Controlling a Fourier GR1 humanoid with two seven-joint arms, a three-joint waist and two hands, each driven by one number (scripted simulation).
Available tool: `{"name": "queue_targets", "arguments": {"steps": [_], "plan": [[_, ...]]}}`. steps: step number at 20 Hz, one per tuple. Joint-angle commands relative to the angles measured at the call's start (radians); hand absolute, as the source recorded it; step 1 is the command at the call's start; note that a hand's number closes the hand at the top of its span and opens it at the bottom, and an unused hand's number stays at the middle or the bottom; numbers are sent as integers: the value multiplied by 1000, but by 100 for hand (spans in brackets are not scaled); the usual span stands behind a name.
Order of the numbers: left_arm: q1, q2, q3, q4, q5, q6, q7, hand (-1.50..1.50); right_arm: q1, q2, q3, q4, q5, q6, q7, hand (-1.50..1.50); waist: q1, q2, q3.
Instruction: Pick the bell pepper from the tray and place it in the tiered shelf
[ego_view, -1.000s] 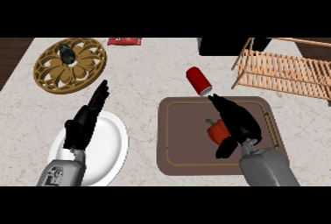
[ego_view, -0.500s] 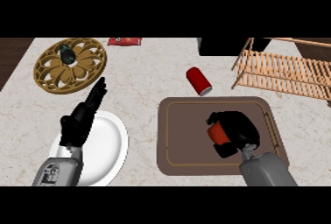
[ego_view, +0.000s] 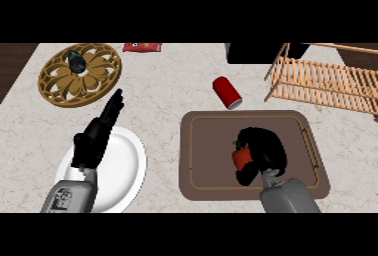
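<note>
A red bell pepper (ego_view: 240, 159) sits over the brown tray (ego_view: 203, 150), mostly hidden by my right hand (ego_view: 262, 150), whose fingers are curled round it. The wooden tiered shelf (ego_view: 325, 82) stands at the back right, beyond the tray. At the left my left hand (ego_view: 96, 137) rests open with straight fingers pointing away, over the white plate (ego_view: 122, 172).
A red can (ego_view: 227, 92) lies on the counter just behind the tray. A round wooden trivet (ego_view: 80, 74) with a dark object on it sits at the back left. A red packet (ego_view: 142, 47) lies at the far edge, and a black block (ego_view: 255, 52) stands beside the shelf.
My right hand has gone from spread fingers over the pepper to curled fingers closed round it. The left hand has shifted only slightly.
</note>
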Motion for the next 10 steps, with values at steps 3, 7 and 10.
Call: {"name": "queue_targets", "arguments": {"steps": [3, 7, 10], "plan": [[-26, 17, 33, 60, 18, -23, -47, 0, -12, 35, 95, -86, -59, -101, 276, 150, -3, 1, 1], [4, 3, 13, 11, 3, -7, -18, 0, -28, 35, 181, -105, -101, -291, 318, 150, 4, 1, 1], [-9, 8, 4, 1, 1, -16, 11, 0, -53, 36, 187, -255, -168, -381, 340, 150, 3, -2, 2]]}}
